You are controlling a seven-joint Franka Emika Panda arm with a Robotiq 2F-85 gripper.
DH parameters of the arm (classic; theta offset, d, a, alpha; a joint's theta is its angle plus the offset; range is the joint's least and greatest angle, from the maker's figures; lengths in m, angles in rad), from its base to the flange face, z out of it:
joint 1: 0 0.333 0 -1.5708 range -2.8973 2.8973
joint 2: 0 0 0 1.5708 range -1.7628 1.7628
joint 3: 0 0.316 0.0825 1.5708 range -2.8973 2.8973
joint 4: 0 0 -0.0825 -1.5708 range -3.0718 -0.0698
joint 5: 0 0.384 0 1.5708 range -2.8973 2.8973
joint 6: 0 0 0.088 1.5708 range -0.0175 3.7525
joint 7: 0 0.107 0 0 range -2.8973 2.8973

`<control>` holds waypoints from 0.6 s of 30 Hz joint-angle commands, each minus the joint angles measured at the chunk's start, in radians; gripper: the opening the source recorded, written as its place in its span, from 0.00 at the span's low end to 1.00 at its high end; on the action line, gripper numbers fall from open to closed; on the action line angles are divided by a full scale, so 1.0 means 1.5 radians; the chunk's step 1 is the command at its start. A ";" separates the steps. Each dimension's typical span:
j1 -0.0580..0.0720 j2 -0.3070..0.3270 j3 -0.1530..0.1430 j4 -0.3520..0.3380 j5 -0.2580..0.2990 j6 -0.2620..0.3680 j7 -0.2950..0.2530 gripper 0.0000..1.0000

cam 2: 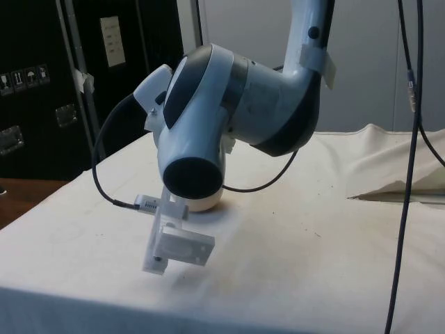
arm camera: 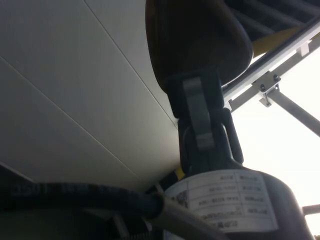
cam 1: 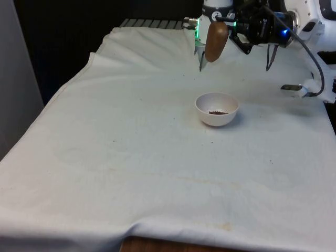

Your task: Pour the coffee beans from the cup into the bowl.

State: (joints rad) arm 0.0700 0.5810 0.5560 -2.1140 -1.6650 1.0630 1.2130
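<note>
A brown cup (cam 1: 216, 43) hangs in the air above and a little behind a white bowl (cam 1: 217, 108), its long axis close to vertical. My gripper (cam 1: 226, 29) reaches in sideways from the front view's right and is shut on the cup's upper part. A small patch of dark coffee beans (cam 1: 218, 112) lies at the bottom of the bowl. In the wrist view one finger (arm camera: 197, 112) presses against the dark cup (arm camera: 195, 40). In the side view the arm's big joint covers most of the bowl (cam 2: 206, 204), and only its lower rim peeks out.
A white bracket (cam 1: 294, 88) with a black cable (cam 1: 310, 58) hangs from the arm above the cloth at the front view's right, behind the bowl. A grey ridged strip (cam 1: 152, 23) runs along the table's far end. The cloth (cam 2: 389, 188) is folded up near one side edge.
</note>
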 commanded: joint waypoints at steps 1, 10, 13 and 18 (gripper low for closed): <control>-0.001 0.001 -0.001 0.002 -0.001 0.002 0.000 0.00; -0.002 0.001 0.000 0.003 0.000 0.003 0.001 0.00; -0.001 0.000 0.000 0.001 0.000 0.000 0.000 0.00; -0.007 -0.007 0.002 0.002 0.001 0.007 -0.003 0.00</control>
State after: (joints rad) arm 0.0660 0.5780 0.5560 -2.1100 -1.6650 1.0630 1.2130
